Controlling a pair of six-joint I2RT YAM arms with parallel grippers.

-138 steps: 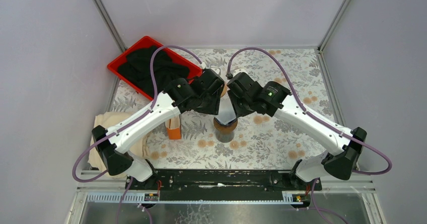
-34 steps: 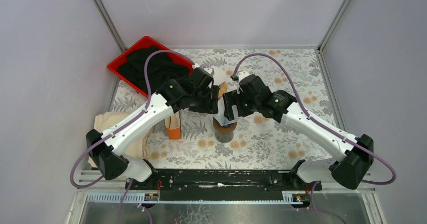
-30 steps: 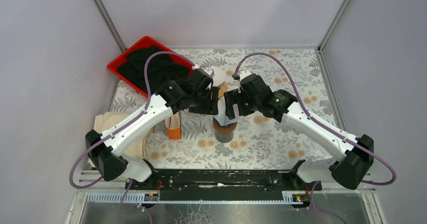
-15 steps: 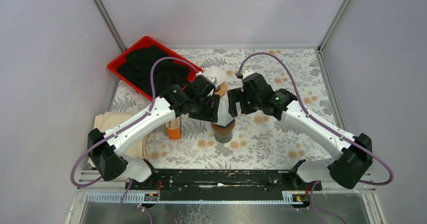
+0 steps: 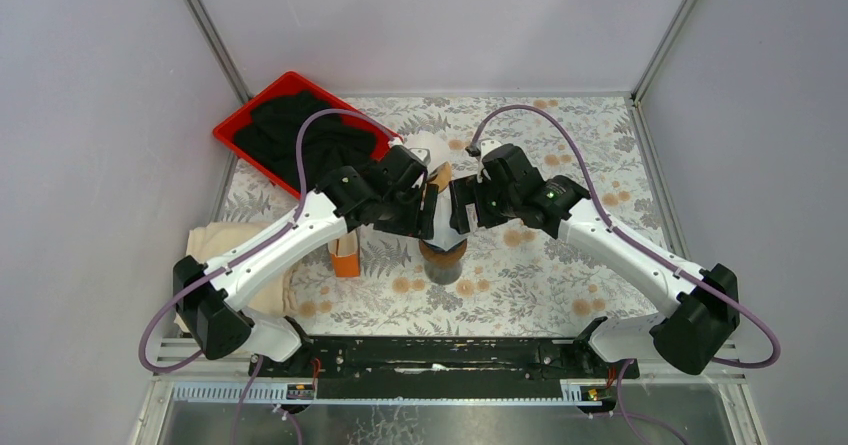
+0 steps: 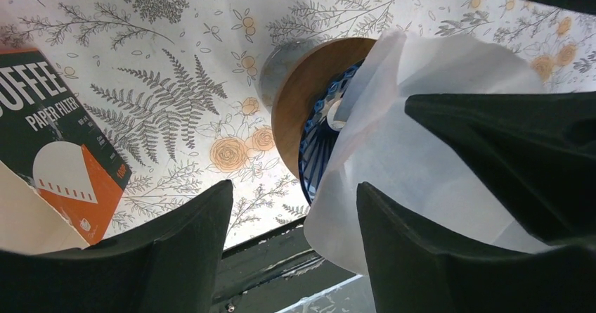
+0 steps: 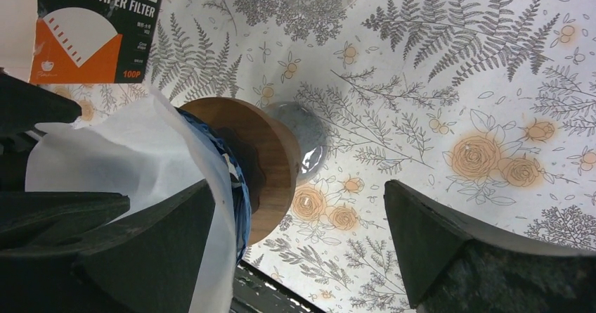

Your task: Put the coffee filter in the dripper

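The white paper coffee filter point(image 6: 422, 144) stands opened as a cone in the blue ribbed dripper point(image 6: 318, 141), which has a wooden collar and sits on a glass carafe point(image 6: 281, 67). In the top view the filter point(image 5: 445, 230) shows between both wrists above the carafe point(image 5: 445, 263). My left gripper point(image 6: 292, 246) is open, its right finger against the filter's wall. My right gripper point(image 7: 295, 235) is open too, its left finger inside the filter point(image 7: 119, 158), beside the dripper point(image 7: 239, 186). Neither pair of fingers pinches the paper.
An orange and black filter box point(image 5: 345, 257) stands left of the carafe, with a beige cloth point(image 5: 215, 245) beyond it. A red tray point(image 5: 228, 137) with black cloth lies at the back left. A wooden disc point(image 5: 438, 176) sits just behind the grippers.
Both wrists have come down a little over the dripper and shifted slightly. The filter sits a little lower between them. The left jaws have spread a touch wider.
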